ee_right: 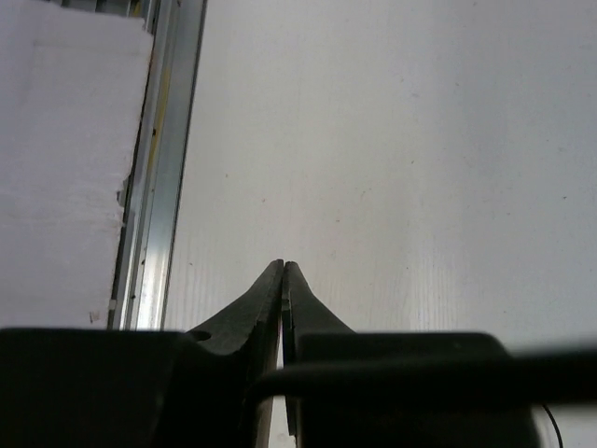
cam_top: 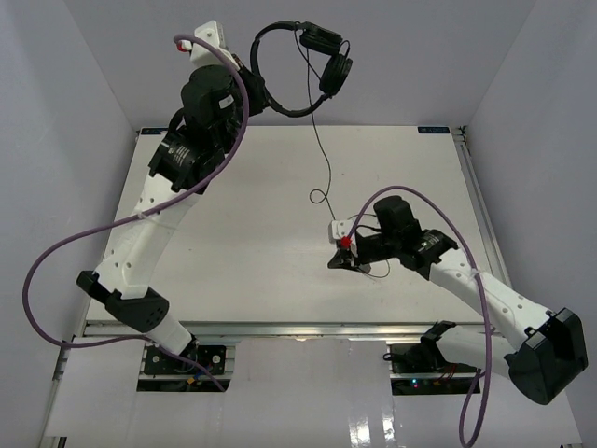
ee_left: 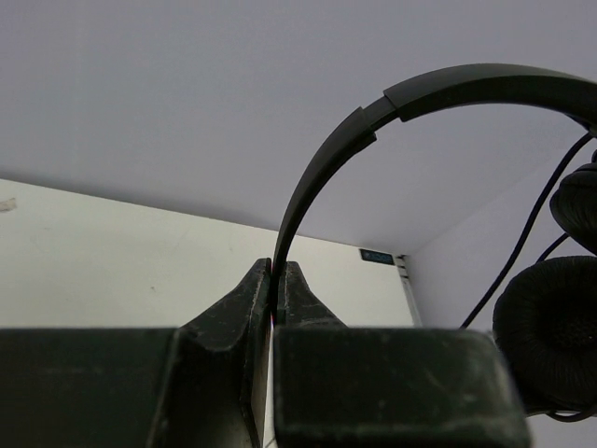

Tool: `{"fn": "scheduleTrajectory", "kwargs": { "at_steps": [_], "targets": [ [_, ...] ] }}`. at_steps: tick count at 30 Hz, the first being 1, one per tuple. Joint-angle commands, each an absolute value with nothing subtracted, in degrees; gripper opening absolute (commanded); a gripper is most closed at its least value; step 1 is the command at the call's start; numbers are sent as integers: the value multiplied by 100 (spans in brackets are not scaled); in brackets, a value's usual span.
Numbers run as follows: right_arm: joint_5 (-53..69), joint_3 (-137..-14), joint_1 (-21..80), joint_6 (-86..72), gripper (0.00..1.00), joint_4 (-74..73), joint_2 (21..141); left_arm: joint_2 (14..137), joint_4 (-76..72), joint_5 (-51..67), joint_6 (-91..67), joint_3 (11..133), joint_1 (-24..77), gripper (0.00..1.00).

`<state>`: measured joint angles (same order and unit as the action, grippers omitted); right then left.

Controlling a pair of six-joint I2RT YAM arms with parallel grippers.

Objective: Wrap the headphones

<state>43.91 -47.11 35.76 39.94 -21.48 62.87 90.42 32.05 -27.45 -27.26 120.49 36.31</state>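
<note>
The black headphones point(cam_top: 294, 113) hang in the air above the table's far edge. My left gripper point(cam_top: 254, 87) is shut on the thin headband point(ee_left: 322, 163), which rises from between the jaws in the left wrist view point(ee_left: 278, 267). The two earcups point(cam_top: 337, 70) hang at the right, one close in the left wrist view point(ee_left: 550, 327). The thin cord point(cam_top: 326, 154) drops to the table, makes a small loop point(cam_top: 319, 196) and runs toward my right gripper point(cam_top: 339, 262). That gripper point(ee_right: 283, 264) is low over the table, jaws shut, and a blurred dark cord point(ee_right: 420, 373) runs into the gap between them.
The white table point(cam_top: 233, 233) has a metal rail point(ee_right: 159, 187) along its near edge and another at its right side point(cam_top: 471, 187). Thick purple cables point(cam_top: 56, 252) loop off both arms. Grey walls stand behind and at both sides.
</note>
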Motion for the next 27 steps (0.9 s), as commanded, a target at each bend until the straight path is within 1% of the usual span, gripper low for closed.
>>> {"fn": "scheduleTrajectory", "kwargs": {
  "at_steps": [1, 5, 11, 14, 19, 27],
  "targets": [
    [2858, -4962, 4145, 4974, 8, -3204, 6059, 9172, 3117, -2684, -2943, 11774, 3031, 0],
    [2376, -5062, 4532, 5359, 8, -3716, 6065, 9298, 3103, -2496, -3006, 11385, 2726, 0],
    [1947, -5120, 4702, 5475, 8, -3942, 5935, 9522, 3068, -2524, -2681, 10726, 2368, 0],
    [1682, -5505, 4711, 5481, 8, -4090, 5930, 9554, 2865, -2531, -2432, 10190, 2329, 0],
    [1695, -6559, 4706, 5432, 8, -4383, 6123, 9573, 2466, -2579, -2251, 9236, 2329, 0],
    [1794, -7446, 4651, 5386, 8, -4492, 6437, 9891, 1944, -2114, -2437, 8172, 2332, 0]
  ]
}}
